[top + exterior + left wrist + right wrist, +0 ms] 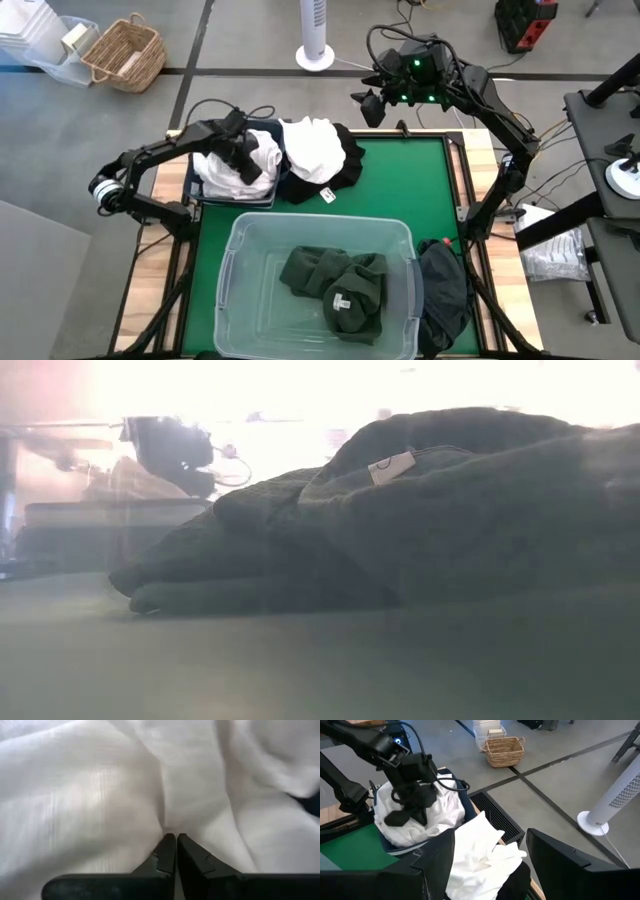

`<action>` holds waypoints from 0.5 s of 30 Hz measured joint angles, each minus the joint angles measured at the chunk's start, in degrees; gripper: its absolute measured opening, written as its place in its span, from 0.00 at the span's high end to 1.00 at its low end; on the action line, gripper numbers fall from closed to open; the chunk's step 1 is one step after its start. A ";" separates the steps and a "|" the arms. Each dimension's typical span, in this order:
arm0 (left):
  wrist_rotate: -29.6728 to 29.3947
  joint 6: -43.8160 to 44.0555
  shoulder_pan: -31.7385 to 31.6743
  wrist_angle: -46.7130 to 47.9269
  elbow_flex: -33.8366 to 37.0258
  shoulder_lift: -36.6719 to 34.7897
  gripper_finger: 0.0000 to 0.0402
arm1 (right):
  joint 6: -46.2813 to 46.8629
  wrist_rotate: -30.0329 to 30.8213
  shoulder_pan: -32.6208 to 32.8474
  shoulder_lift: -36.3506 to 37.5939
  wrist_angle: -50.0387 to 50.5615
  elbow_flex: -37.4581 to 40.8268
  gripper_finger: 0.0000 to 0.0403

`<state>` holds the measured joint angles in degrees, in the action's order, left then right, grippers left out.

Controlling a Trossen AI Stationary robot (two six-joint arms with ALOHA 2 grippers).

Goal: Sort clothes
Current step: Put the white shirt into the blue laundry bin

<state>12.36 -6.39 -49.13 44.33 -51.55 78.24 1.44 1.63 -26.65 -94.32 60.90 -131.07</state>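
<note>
Sorting partly done: dark green clothes (335, 285) lie in the tub (233, 262) at lower centre, whites (222, 172) fill the bin (196, 192) at centre left where the left end effector (245, 160) presses shut into white fabric, a white-and-black heap (322, 160) remains on the desk (405, 190), and the right end effector (368, 103) hovers open and empty at upper right.

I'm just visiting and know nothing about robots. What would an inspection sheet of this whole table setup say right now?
Surface: green mat on a wooden table.
Job's things: white clothes heaped in the navy bin; a white garment lying on a black garment; dark green clothes in the clear tub; a dark garment beside the tub.
Clutter: nothing seen.
Hands: left hand shut, pressed into the white clothes; right hand open, raised behind the table.
Cables: loose on the floor behind.
Surroundings: wicker basket, tower fan.
</note>
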 joint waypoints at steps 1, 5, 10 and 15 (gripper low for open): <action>0.04 -0.36 0.00 1.68 -1.20 -0.02 1.00 | -0.02 -0.01 0.00 0.00 -0.07 0.00 0.40; 0.03 -0.81 0.00 5.71 -5.25 -0.07 1.00 | -0.62 -0.02 0.00 0.00 -0.32 0.00 0.39; 0.14 -0.87 0.00 10.53 -11.69 -0.36 1.00 | -0.65 -0.02 0.02 0.00 -0.31 0.00 0.41; 0.16 -1.94 0.00 20.68 -19.51 -0.48 1.00 | -0.67 -0.03 0.00 0.00 -0.31 0.00 0.42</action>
<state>12.51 -8.33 -49.12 65.01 -71.06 77.77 0.78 1.60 -26.65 -94.32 60.60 -131.07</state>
